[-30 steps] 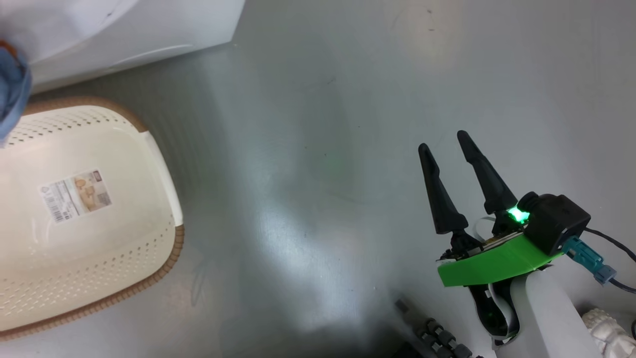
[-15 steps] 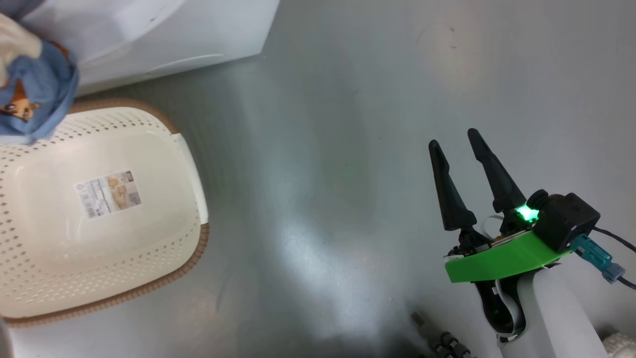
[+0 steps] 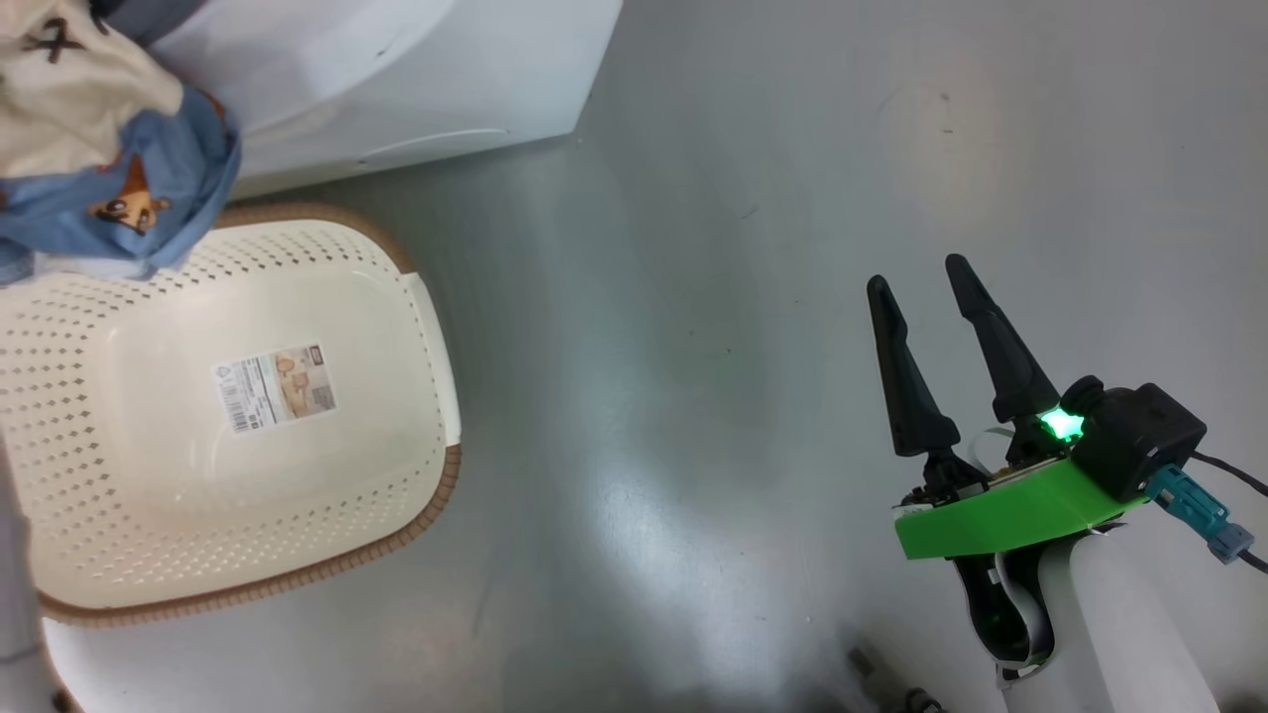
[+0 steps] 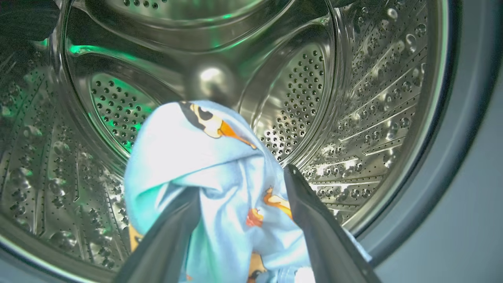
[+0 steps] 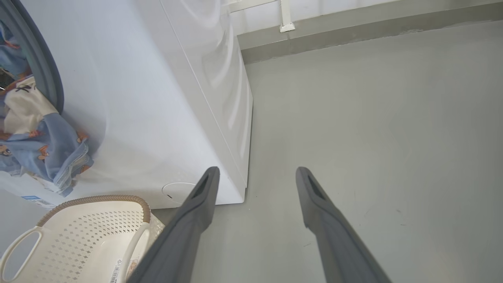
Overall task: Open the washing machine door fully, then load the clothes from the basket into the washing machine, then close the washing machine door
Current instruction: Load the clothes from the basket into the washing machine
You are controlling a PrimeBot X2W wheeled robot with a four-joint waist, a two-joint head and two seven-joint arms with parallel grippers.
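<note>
A: Head camera has panned. The cream perforated plastic basket point(image 3: 149, 515) and white box washing machine point(image 3: 446, 79) now sit further right in frame.
B: Left hand point(image 4: 241, 182)?
A: Spread wide at the steel drum point(image 4: 294, 98) mouth, with the light blue bear-print clothes point(image 4: 196, 157) bunched between its fingers. The rest hangs down the washer front, above the basket.
B: Right hand point(image 3: 916, 272)?
A: Released, over open grey floor point(image 3: 693, 297), well apart from the washer.

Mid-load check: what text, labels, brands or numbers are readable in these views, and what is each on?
No text can be read.
The label sticker inside the basket: a barcode and small print, too small to read.
The blue sticker low on the washing machine front: partly covered and blurred, unreadable.
</note>
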